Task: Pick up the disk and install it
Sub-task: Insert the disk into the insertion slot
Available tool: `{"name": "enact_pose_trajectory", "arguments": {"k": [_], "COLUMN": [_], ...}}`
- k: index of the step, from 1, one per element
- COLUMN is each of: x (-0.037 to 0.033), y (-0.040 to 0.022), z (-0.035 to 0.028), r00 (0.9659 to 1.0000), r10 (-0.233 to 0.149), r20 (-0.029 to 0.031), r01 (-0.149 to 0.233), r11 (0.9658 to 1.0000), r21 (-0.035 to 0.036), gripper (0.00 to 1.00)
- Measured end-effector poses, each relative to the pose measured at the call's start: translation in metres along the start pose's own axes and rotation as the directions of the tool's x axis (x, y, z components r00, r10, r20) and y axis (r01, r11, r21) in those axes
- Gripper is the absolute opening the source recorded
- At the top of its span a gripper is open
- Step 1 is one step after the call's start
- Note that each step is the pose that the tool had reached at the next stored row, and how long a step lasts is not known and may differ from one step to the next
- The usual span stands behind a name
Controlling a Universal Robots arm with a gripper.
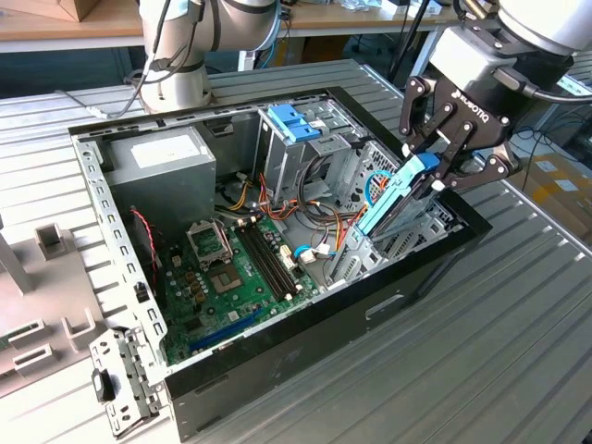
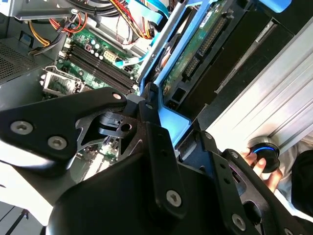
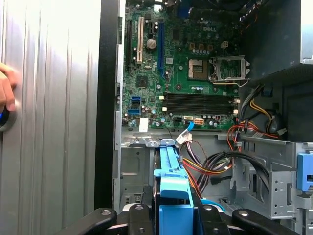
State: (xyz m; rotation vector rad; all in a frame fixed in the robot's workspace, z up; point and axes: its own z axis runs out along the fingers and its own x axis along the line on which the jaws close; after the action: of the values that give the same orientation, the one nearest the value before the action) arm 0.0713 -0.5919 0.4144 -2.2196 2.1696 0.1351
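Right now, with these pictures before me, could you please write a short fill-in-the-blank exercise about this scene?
1. The gripper holds the disk by its light ___ carrier frame.
2. The motherboard in the open case is ___ in colour.
3. The disk is held at the exterior view's ___ end of the case.
Missing words: blue; green; right.

disk point(image 1: 393, 199): smooth light blue plastic frame, slight sheen
tool point(image 1: 433, 176): matt black metal links; bright bare screw heads
tabletop point(image 1: 518, 333): ribbed pale grey metal; satin, brushed look
case point(image 1: 407, 277): glossy black outer wall; dull grey sheet metal inside
motherboard point(image 1: 231, 277): green board, lightly glossy
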Motion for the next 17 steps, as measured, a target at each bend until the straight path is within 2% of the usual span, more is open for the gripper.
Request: {"name": "enact_pose_trajectory", "arguments": {"k": [1,2,10,13,16,17], "x": [0.0000,0.0000,0.0000,-0.0004,-0.0006,-0.0009], "y": [0.0000,0.0000,0.0000,0.0002,0.0002,0.0004], "z": [0.0000,0.0001,0.0003,-0.0046,-0.0069,-0.0105], "r00": [1.0000,1.0000,1.0000,1.0000,1.0000,1.0000], "r10": [0.000,0.000,0.000,0.000,0.000,0.000], "r20": [-0.0001,0.0002,-0.0003,-0.0004,0.0006,0.0006], "r01": [0.000,0.000,0.000,0.000,0.000,0.000], "r11": [1.0000,1.0000,1.0000,1.0000,1.0000,1.0000], "r21": [0.0001,0.0001,0.0000,0.0000,0.0000,0.0000], "gripper": [0.37,0.44,0.44,0.44,0.44,0.44]}}
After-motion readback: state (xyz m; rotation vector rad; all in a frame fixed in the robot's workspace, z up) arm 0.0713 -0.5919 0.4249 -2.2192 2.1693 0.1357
